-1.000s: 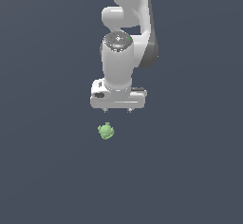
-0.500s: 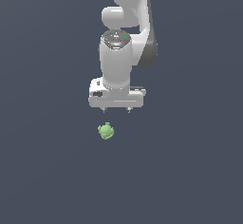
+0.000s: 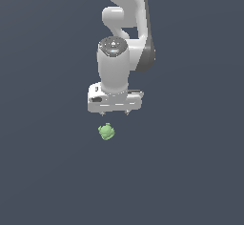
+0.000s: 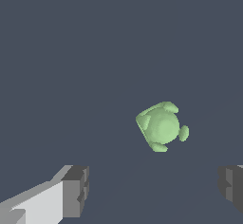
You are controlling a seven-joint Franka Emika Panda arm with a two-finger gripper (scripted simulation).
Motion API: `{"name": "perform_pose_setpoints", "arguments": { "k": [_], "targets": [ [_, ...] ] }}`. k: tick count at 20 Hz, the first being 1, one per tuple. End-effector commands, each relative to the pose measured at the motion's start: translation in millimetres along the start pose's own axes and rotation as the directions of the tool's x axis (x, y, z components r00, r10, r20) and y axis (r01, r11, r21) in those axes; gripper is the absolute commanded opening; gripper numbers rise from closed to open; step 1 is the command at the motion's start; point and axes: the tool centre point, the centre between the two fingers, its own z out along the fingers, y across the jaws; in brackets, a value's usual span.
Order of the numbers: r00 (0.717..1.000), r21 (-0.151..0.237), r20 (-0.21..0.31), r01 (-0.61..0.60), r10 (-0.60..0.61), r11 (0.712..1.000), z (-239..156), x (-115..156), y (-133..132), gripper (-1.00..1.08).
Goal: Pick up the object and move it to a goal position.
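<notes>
Hand [image 3: 114,111] above object [image 3: 106,131], fingers spread apart, nothing held.
Object lies free on the surface [image 3: 47,171], just ahead of the fingertips; likely light, rigid, knobby. Grip across its rounded body, avoiding the knobs.

Simulated test scene, no real room. We see a flat, featureless dark grey-blue ground [image 3: 43,171] filling both views, an untextured white arm [image 3: 125,38], and one plain green blob [image 3: 106,131]. No furniture, no walls.
</notes>
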Motion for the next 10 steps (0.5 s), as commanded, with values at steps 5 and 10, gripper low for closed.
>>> {"name": "perform_pose_setpoints", "arguments": {
  "k": [5, 10],
  "targets": [
    [0.993, 0.004, 0.006, 0.115, -0.115, 0.993, 20.0, 3.4, 11.5, 1.00],
    [0.973, 0.011, 0.010, 0.229, -0.229, 0.973, 40.1, 6.0, 22.7, 1.00]
  ]
}}
